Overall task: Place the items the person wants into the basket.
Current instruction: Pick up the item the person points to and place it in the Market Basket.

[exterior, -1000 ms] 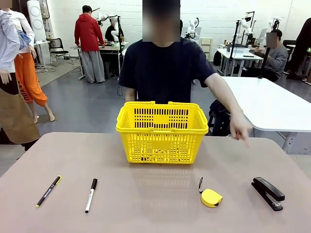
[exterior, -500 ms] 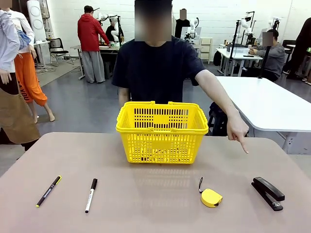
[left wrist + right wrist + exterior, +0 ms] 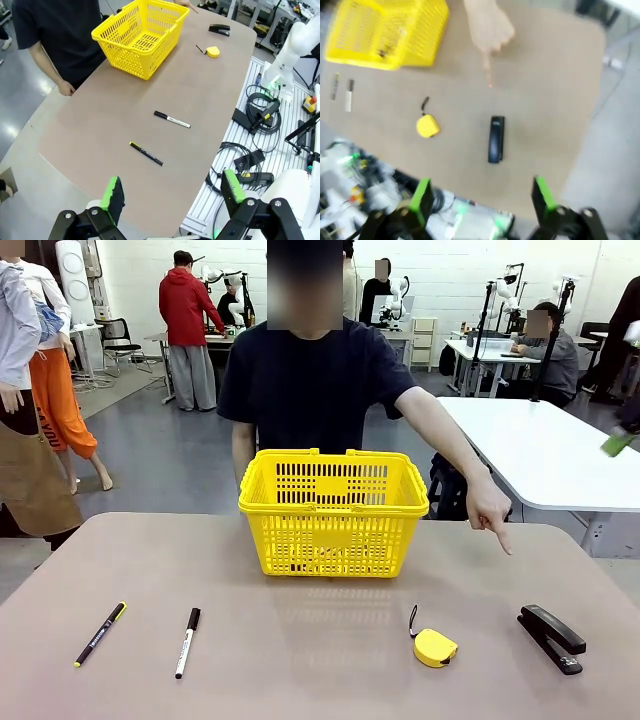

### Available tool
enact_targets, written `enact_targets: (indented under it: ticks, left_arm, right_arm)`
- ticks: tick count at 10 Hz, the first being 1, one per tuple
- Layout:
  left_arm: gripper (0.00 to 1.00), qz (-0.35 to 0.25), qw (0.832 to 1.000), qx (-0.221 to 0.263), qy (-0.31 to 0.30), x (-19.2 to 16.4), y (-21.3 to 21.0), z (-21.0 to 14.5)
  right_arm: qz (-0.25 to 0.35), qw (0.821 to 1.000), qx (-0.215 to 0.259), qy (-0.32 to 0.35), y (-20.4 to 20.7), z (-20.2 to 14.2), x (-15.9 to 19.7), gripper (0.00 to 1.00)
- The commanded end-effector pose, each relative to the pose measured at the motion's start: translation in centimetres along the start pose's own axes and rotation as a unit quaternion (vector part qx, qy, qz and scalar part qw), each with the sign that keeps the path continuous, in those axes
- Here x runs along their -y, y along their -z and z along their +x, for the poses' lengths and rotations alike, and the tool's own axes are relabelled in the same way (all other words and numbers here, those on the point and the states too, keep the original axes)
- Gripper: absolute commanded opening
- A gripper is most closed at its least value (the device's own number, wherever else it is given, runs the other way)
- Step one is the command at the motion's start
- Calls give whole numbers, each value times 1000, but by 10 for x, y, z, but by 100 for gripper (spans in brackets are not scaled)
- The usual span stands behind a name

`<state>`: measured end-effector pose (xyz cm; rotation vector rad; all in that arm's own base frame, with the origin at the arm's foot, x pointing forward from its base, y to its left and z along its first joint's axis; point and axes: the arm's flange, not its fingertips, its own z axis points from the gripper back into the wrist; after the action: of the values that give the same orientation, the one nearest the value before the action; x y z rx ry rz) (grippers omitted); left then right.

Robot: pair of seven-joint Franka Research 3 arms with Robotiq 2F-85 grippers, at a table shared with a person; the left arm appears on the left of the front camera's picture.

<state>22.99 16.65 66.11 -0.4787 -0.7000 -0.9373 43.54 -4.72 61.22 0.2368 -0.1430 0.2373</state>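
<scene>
Since the stapler point(image 3: 551, 638) by the surface's near right corner looks like what the person's hand point(image 3: 492, 512) points at, grab it across its narrow body, mid-length, then carry it to the basket point(image 3: 333, 540) at the far edge. Right gripper point(image 3: 481, 187) and left gripper point(image 3: 172, 185) are both spread wide, empty, touching nothing.

Bright, even light from overhead fills the front view; the bright yellow slotted plastic basket point(image 3: 333, 515) throws only a soft, pale lattice shadow onto the matte tan tabletop point(image 3: 300, 670) on its near side; things around it look crisp. From the left wrist the table's edges bow outward away from the basket; the grey floor point(image 3: 11, 134) beside it catches glare. The right wrist view is smeared throughout; the basket and the black stapler point(image 3: 495, 139) below it have soft outlines.
</scene>
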Motion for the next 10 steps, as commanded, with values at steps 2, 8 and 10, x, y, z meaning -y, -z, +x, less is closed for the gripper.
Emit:
enact_targets:
  ticks: [2,8,10]
  left_arm:
    - [100,-4,1000,6,12,0,-3,-1]
    - [100,-4,1000,6,12,0,-3,-1]
    - [100,-4,1000,6,12,0,-3,-1]
  right_arm:
    - [-34,989,-137,40,29,41,5,100]
    - [-31,984,-172,18,85,47,-7,100]
    - [-31,984,-172,18,85,47,-7,100]
